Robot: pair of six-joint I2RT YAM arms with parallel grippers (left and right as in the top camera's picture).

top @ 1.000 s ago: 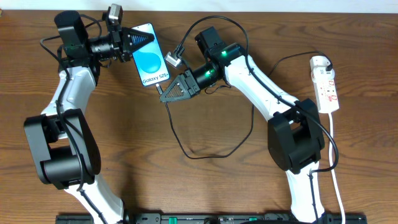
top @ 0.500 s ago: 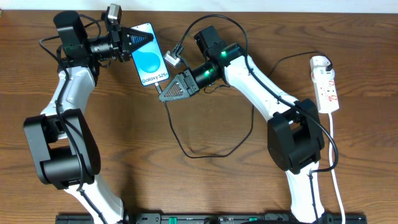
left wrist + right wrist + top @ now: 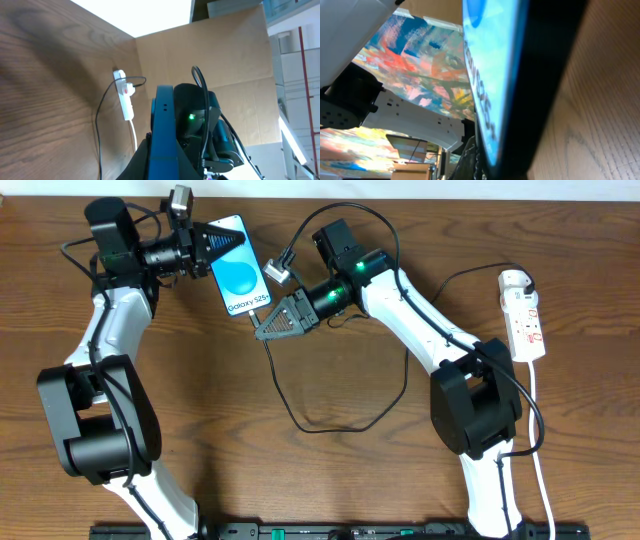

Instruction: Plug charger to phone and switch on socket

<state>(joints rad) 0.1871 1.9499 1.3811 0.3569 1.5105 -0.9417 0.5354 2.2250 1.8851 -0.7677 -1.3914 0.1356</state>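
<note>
Jaws of the left gripper [image 3: 236,243] are clamped on the phone [image 3: 240,280], pinching its far end; in the left wrist view we see its blue edge [image 3: 162,130] wedged between them. It is a slim rectangle, its pale screen turned up with one blue round shape and "Galaxy S25" in dark letters, lying slantwise toward the left of the table [image 3: 330,480]; we cannot tell whether it rests on the wood. The right gripper [image 3: 265,333] is pressed shut just beside the phone's near end, and the charger [image 3: 300,426] comes out from under its tips. The plug itself shows at the phone's near end. This thin black cable loops across the middle of the table and climbs toward the socket [image 3: 526,315], a white strip with red markings well apart at the right edge, its white cord [image 3: 541,450] trailing toward us. We count one phone, one charger, one socket and two grippers. Compared with a second ago, the phone and left gripper have hardly moved; the right gripper and cable loop lie as they did.
</note>
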